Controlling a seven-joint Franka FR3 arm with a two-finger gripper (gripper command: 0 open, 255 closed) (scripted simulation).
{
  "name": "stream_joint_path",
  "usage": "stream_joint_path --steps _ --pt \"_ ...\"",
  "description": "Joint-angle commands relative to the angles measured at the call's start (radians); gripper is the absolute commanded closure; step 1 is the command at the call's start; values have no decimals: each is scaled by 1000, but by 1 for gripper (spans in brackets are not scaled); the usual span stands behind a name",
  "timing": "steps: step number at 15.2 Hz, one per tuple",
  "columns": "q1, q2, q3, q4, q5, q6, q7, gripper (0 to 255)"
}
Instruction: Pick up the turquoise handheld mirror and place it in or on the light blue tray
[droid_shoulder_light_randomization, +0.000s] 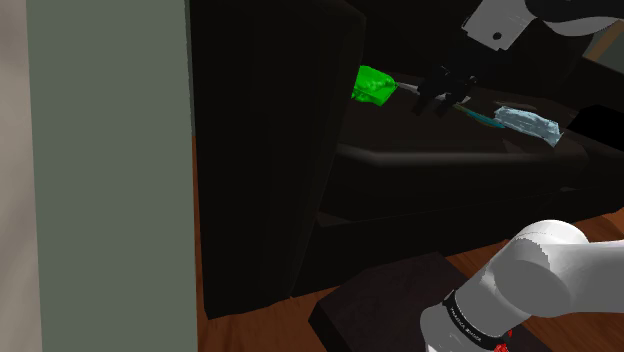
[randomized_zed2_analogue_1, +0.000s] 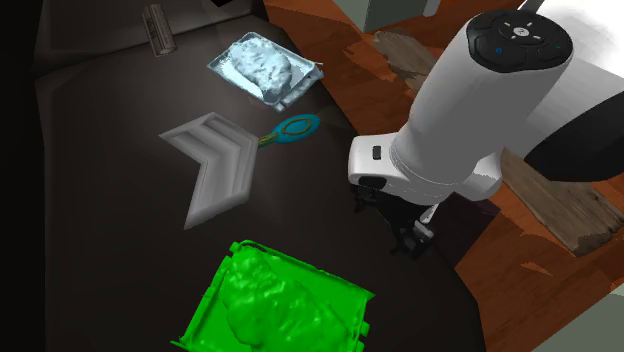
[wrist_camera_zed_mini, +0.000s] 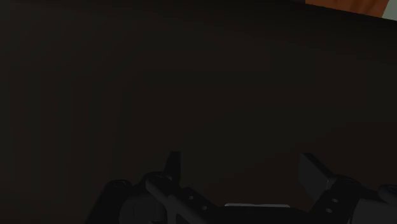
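The hand (wrist_camera_zed_mini: 243, 177) is empty. Its two black fingers (wrist_camera_zed_mini: 172, 164) stand apart with only the dark worktop (randomized_zed2_analogue_1: 120, 230) between them, and it hangs a little above that surface.

The turquoise handheld mirror (randomized_zed2_analogue_1: 297, 128) lies flat on the worktop, well apart from the hand. The light blue tray (randomized_zed2_analogue_1: 222, 63) sits farther off in roughly the same direction, so the mirror is between the hand and the tray. A bright green tray-like piece (randomized_zed2_analogue_1: 280, 300) sits on the opposite side of the hand, away from both.

The mirror's long axis runs at an angle across the line from the hand to the tray. Its round ringed head is the end nearer the hand. Its thin handle points away toward a grey chevron-shaped block (randomized_zed2_analogue_1: 215, 165) and ends just beside it; I cannot tell whether they touch.

By my judgement the grasp has not begun. The coming move calls for carrying the hand sideways over the mirror and turning the wrist so the fingers close across the narrow handle or neck, keeping off the chevron block.
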Motion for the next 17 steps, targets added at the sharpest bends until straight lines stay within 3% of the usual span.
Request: stream_joint_path --steps 1,17 --pt "0 0 0 0 0 0 0 0" --pt "-108 363 -301 364 -141 -139 -271 0"
